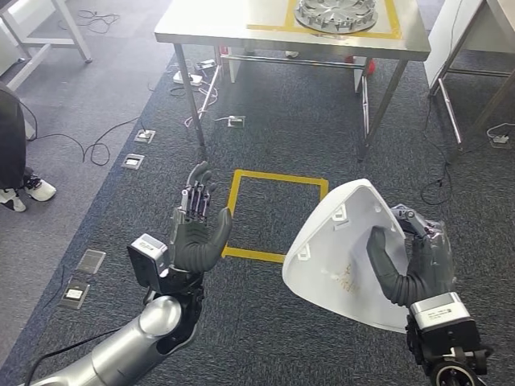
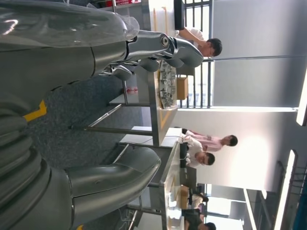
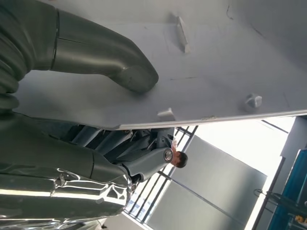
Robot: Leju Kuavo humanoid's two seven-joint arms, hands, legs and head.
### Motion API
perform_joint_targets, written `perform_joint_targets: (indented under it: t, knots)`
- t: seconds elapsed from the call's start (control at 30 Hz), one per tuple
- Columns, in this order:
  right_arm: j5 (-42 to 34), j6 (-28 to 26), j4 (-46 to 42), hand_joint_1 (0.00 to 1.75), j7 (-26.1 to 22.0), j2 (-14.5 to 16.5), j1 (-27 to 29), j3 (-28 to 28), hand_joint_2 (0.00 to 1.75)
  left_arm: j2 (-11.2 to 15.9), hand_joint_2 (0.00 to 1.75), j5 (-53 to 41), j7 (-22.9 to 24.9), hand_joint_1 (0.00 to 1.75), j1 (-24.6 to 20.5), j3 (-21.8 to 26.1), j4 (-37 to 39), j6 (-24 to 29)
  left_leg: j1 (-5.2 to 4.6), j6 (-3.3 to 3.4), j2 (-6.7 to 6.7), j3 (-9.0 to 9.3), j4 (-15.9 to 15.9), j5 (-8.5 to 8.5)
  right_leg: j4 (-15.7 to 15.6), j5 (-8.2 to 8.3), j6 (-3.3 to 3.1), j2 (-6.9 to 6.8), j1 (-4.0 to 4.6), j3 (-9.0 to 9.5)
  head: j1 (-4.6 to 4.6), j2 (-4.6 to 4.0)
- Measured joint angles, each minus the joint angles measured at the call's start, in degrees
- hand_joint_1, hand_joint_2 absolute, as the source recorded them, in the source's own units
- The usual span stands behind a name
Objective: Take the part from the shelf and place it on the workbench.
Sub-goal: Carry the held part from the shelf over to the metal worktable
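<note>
The part is a large white curved plastic shell (image 1: 337, 249) with small moulded tabs on its inner face. My right hand (image 1: 419, 261) grips its right edge, the thumb pressed on the inner face and the fingers behind it; the right wrist view shows the thumb (image 3: 108, 60) lying on the white shell (image 3: 217, 72). My left hand (image 1: 197, 229) is raised beside the shell, fingers pointing up and close together and holding nothing, a gap away from it. The workbench (image 1: 243, 32) is a steel table ahead at the top of the head view.
A round metal fixture (image 1: 337, 14) lies on the workbench inside yellow tape. A yellow tape square (image 1: 276, 215) marks the carpet ahead. Cables and floor sockets (image 1: 132, 161) lie to the left. A second table (image 1: 474, 48) stands at right. People (image 2: 208, 143) sit beyond the benches.
</note>
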Motion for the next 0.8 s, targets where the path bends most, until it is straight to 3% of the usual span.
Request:
perform_joint_targets:
  t: [0.2,0.27,0.33,0.4,0.47,0.53,0.57,0.63,0.67,0.7,0.73,0.8]
  knots:
    - [-0.01,0.00,0.00,1.75,0.00,0.00,0.00,-0.02,1.75,0.00,1.75,0.00,0.01,0.00,0.00,0.00,0.00,0.00,0.00,0.00,0.00,0.00,0.00,0.00,0.00,0.00,0.00,0.00,0.00,0.00,0.00,0.00]
    - [-0.08,-0.08,0.01,1.75,0.01,0.00,0.07,-0.01,1.75,0.02,1.75,-0.03,0.00,0.00,-0.03,-0.01,-0.01,0.00,-0.09,0.65,-0.08,0.03,-0.32,-0.55,0.40,0.59,0.46,-0.07,-0.13,0.33,-0.02,0.00]
    - [-0.20,-0.28,0.01,1.75,-0.04,0.00,0.17,-0.08,1.75,-0.01,1.75,-0.17,-0.05,0.00,-0.06,-0.04,-0.05,0.06,0.07,1.79,-0.33,1.11,-1.41,-1.18,1.69,0.88,1.02,0.42,-0.35,-0.21,0.05,0.00]
    - [-0.29,-0.55,0.01,1.75,-0.19,0.00,0.18,-0.26,1.75,-0.15,1.75,-0.37,-0.07,0.00,-0.14,-0.08,-0.09,0.20,0.39,2.43,-0.62,2.67,-2.41,-1.30,5.88,-0.88,1.00,1.77,-0.48,-2.50,0.47,0.00]
    - [-0.36,-0.73,0.01,1.75,-0.33,0.00,0.37,-0.39,1.75,-0.36,1.75,-0.49,-0.03,0.00,-0.17,-0.10,-0.09,0.31,0.48,2.46,-0.89,3.34,-2.62,-1.47,13.64,-4.00,1.11,2.63,-0.64,-6.60,0.89,0.00]
    - [-0.40,-0.74,0.03,1.75,-0.37,0.00,0.79,-0.42,1.75,-0.51,1.75,-0.52,-0.02,0.00,-0.04,-0.11,-0.09,0.34,0.74,1.94,-1.27,3.79,-2.56,-1.85,18.43,-5.21,1.58,2.70,-1.08,-10.13,0.98,0.00]
    - [-0.40,-0.74,0.04,1.75,-0.37,0.00,0.94,-0.43,1.75,-0.55,1.75,-0.52,-0.02,0.00,0.06,-0.11,-0.08,0.34,1.00,1.49,-1.52,4.16,-2.47,-2.16,17.57,-4.22,1.91,2.68,-1.45,-10.34,0.99,0.00]
    - [-0.41,-0.74,0.07,1.75,-0.37,-0.01,1.09,-0.45,1.75,-0.57,1.75,-0.52,-0.02,0.00,0.20,-0.11,-0.07,0.35,1.56,0.22,-1.94,4.98,-1.96,-3.10,10.20,0.27,3.13,2.72,-2.59,-8.01,1.04,0.00]
    - [-0.41,-0.74,0.13,1.75,-0.38,-0.01,1.13,-0.45,1.75,-0.57,1.75,-0.51,-0.01,0.00,0.21,-0.11,-0.06,0.35,1.78,-0.53,-2.11,5.22,-1.39,-3.69,6.33,1.56,3.71,2.95,-3.04,-6.70,1.27,0.00]
    - [-0.41,-0.74,0.17,1.75,-0.38,-0.01,1.23,-0.45,1.75,-0.57,1.75,-0.51,-0.01,0.00,0.18,-0.11,-0.06,0.36,1.87,-1.23,-2.22,5.17,-0.88,-4.26,3.83,2.00,3.71,3.22,-3.22,-5.56,1.43,0.00]
    - [-0.43,-0.74,0.19,1.75,-0.38,-0.01,1.41,-0.45,1.75,-0.56,1.75,-0.51,0.00,0.00,0.16,-0.13,-0.06,0.36,1.94,-1.84,-2.31,5.13,-0.49,-4.79,2.76,1.74,3.31,3.49,-3.22,-5.04,1.31,0.00]
    - [-0.43,-0.74,0.17,1.75,-0.39,-0.01,1.61,-0.47,1.75,-0.57,1.75,-0.55,-0.02,0.00,0.14,-0.16,-0.08,0.37,2.21,-2.68,-2.45,5.28,0.04,-5.20,3.22,0.38,1.61,3.67,-2.79,-4.23,0.88,0.00]
